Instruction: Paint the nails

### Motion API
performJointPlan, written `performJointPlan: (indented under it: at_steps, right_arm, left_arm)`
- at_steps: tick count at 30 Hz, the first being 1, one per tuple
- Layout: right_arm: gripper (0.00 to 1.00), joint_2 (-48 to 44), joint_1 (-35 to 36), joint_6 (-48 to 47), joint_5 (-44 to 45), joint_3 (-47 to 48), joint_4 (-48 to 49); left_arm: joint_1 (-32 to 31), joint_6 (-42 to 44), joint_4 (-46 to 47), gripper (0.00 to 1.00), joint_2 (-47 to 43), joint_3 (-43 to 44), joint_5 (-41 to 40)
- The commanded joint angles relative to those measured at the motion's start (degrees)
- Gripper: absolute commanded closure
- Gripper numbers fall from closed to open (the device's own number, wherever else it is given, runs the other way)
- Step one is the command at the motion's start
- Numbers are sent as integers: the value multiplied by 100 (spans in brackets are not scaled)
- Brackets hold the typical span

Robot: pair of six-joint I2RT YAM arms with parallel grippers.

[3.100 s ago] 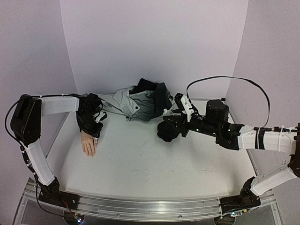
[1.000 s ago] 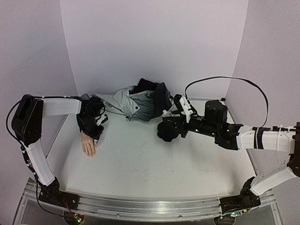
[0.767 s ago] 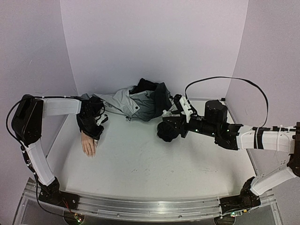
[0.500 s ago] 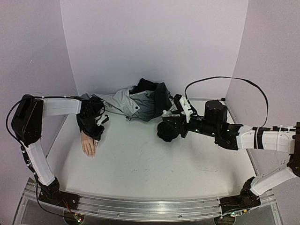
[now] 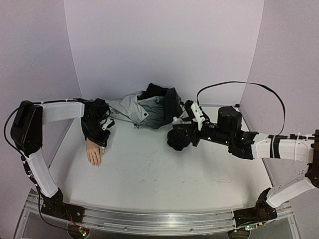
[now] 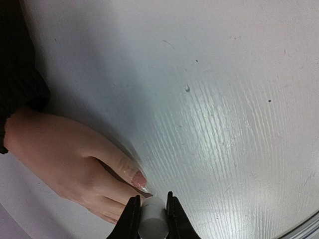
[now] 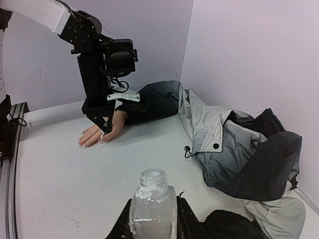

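One nail (image 6: 139, 179) of the mannequin hand (image 6: 65, 159) on the worktop (image 6: 224, 99) is seen tinted pink and the rest are judged outstanding, a white brush cap (image 6: 152, 214) being pinched by the left gripper (image 6: 151, 220), the uncapped bottle (image 7: 152, 191) by the right gripper (image 7: 153, 221)

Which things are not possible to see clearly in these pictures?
- Top view: the nails of the mannequin hand are too small to check for paint.
- Left wrist view: only one nail shows; the bottom edge cuts off the white stick in the left hand.
- Right wrist view: the right hand covers the lower part of the glass bottle.
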Motion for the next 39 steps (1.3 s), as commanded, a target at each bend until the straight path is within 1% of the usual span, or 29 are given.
performJointPlan:
  at_steps: [1,6,12,25,39]
  right_arm:
    - [100,-172,22,49,-91,61,393]
    - [100,-178,27,49,-100,61,400]
    - [100,-130,21,49,-126,78,401]
    - [100,-150,28,49,-112,61,392]
    - [100,-167,26,49,-117,61,388]
  left_arm:
    - [85,26,156,100,-87,301,-405]
    - [117,112,333,100,-66,111,-450]
    - [142,154,418,100,9,97,-425]
    - [142,106,426,100,-38,-198,-327]
    - [135,134,414,100,35,-252,-189]
